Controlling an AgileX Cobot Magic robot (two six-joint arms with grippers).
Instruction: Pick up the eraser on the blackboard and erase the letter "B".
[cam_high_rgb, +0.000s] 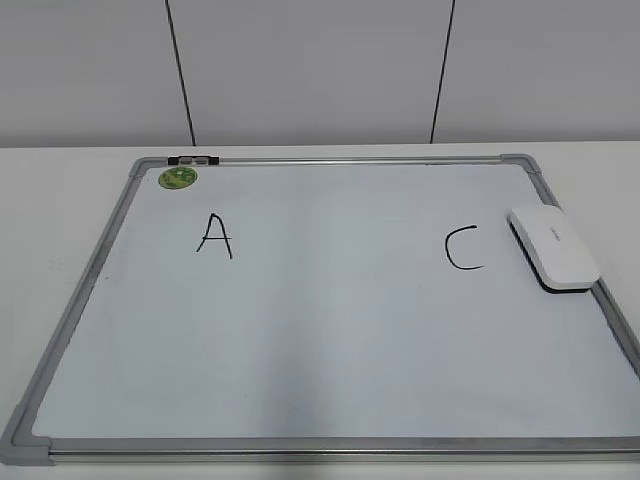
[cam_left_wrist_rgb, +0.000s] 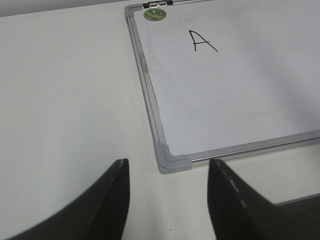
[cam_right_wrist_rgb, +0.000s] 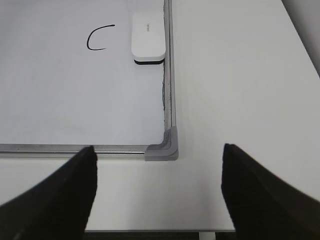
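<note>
The blackboard (cam_high_rgb: 320, 330) is a white dry-erase board in a silver frame, flat on the table. It bears a black "A" (cam_high_rgb: 214, 236) on the left and a black "C" (cam_high_rgb: 463, 249) on the right. No letter "B" shows between them. The white eraser (cam_high_rgb: 553, 247) lies on the board's right edge beside the "C"; it also shows in the right wrist view (cam_right_wrist_rgb: 148, 36). My left gripper (cam_left_wrist_rgb: 167, 172) is open and empty over the table by the board's near left corner. My right gripper (cam_right_wrist_rgb: 157, 157) is open and empty by the near right corner. Neither gripper appears in the exterior view.
A round green sticker (cam_high_rgb: 177, 178) sits at the board's far left corner. The white table (cam_left_wrist_rgb: 65, 100) extends left of the board and right of it (cam_right_wrist_rgb: 235, 75). The table's front edge (cam_right_wrist_rgb: 150, 231) lies just below my right gripper. A grey wall stands behind.
</note>
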